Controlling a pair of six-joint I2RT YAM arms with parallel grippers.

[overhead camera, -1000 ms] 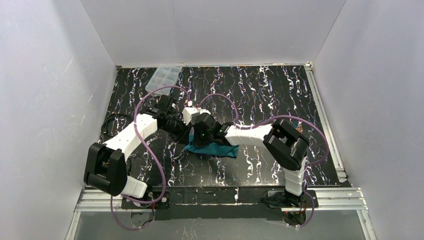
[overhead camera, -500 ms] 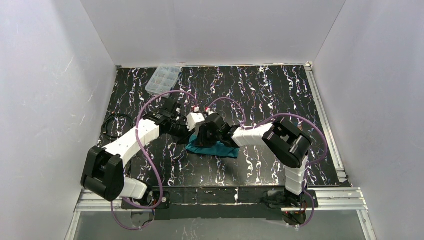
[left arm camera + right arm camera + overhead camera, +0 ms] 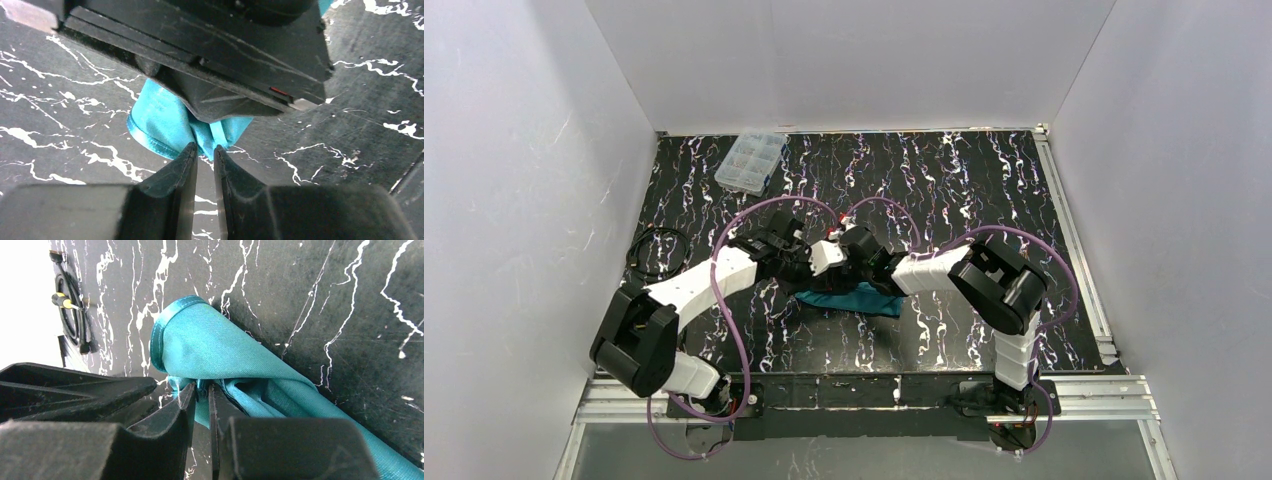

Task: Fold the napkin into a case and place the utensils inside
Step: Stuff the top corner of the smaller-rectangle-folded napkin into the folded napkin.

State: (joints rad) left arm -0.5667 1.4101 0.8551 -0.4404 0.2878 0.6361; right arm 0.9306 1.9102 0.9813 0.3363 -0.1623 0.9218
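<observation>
Napkin [image 3: 854, 299]: lies mid-table, just ahead of the two wrists, bunched into a narrow teal strip rather than spread flat. Its left end is lifted into a rounded, hemmed loop where both arms meet; the rest trails to the right along the table [image 3: 964, 190].

Left fingers [image 3: 175, 170]: nearly closed, only a thin slit between the tips, with a gathered fold of the cloth just beyond their very ends. You see the other wrist's black body directly above them, almost touching.

Right fingers [image 3: 172, 415]: also drawn to a thin slit, with layered folds of the napkin running into the gap. It reads as a pinch on the hem side.

Why so close: both hands sit at the same end of the cloth, likely to hand over or re-grip a corner so the layers stay together for the next fold.

Judgement: early folding stage. No pouch shape yet, and no utensils in view.

Risk: if you release the right pinch first, the loop may slump and the layers slip apart.

Clear compartment box [image 3: 749, 158] sits at the far left corner, well apart.
</observation>
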